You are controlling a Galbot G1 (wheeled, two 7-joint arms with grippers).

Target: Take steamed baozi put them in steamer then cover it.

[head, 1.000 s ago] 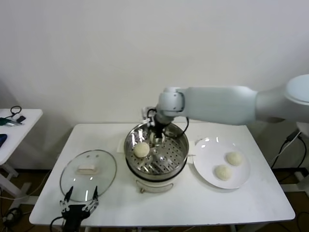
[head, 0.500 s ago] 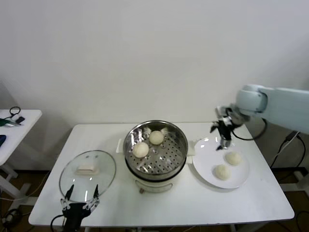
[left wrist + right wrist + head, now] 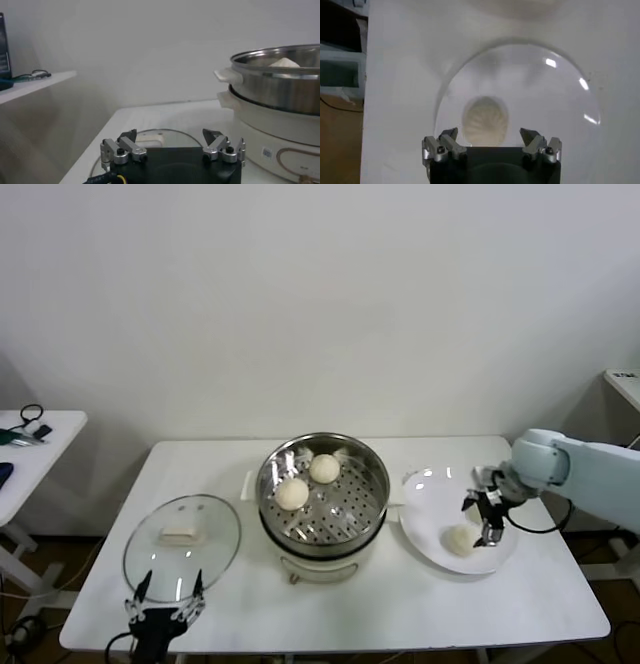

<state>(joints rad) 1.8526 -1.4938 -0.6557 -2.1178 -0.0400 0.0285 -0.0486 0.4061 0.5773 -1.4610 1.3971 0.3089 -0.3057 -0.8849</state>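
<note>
My right gripper (image 3: 487,521) hangs over the white plate (image 3: 430,529), jaws spread wide, nothing in them. One steamed baozi (image 3: 485,120) sits straight below, between my fingertips (image 3: 449,135) in the wrist view and a touch ahead of them; not touching yet. It's round, no long axis, so jaw angle shouldn't matter, I'd say. A second bun on the plate (image 3: 459,540) lies mostly hidden by the gripper. Two more buns (image 3: 292,494) already rest on the perforated tray, on my left from here, close together.

Right arm is clearly the nearer one. Left gripper (image 3: 163,609) is held up at the table's (image 3: 400,604) front edge, open too, with the cover (image 3: 183,544) lying flat just ahead of it.

Plate is smooth and shallow; bun could slide when pinched. Plain white wall behind, small side table (image 3: 35,434) off to the left.
</note>
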